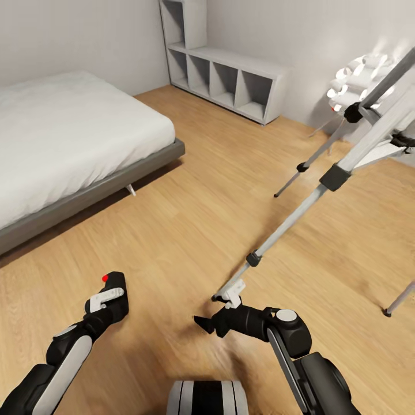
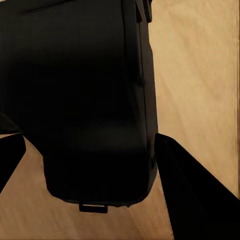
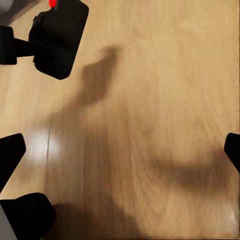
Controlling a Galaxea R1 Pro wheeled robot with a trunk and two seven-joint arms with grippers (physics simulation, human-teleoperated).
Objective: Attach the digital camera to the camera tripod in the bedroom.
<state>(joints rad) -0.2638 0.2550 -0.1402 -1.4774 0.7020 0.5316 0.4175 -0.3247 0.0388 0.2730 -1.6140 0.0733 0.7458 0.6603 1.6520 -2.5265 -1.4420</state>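
While the left gripper (image 2: 85,165) clamped the rigid, likely fragile camera (image 1: 113,294) by its body, the right gripper (image 1: 203,324) gaped empty, the tripod (image 1: 323,190) at two o'clock.

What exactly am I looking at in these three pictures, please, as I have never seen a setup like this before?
These are simulator renders of a wheeled robot with two arms, standing in a bedroom. The large picture comes from a camera on its head, looking down over both arms. On the wooden floor stand a grey-framed bed, a grey shelf unit and the tall camera tripod at the right. The two smaller pictures come from cameras near each gripper, looking along its fingers. The left gripper is closed around the black digital camera, which looms large in the left wrist view. The right gripper is open, holds nothing, and hangs over bare floor near one tripod foot.
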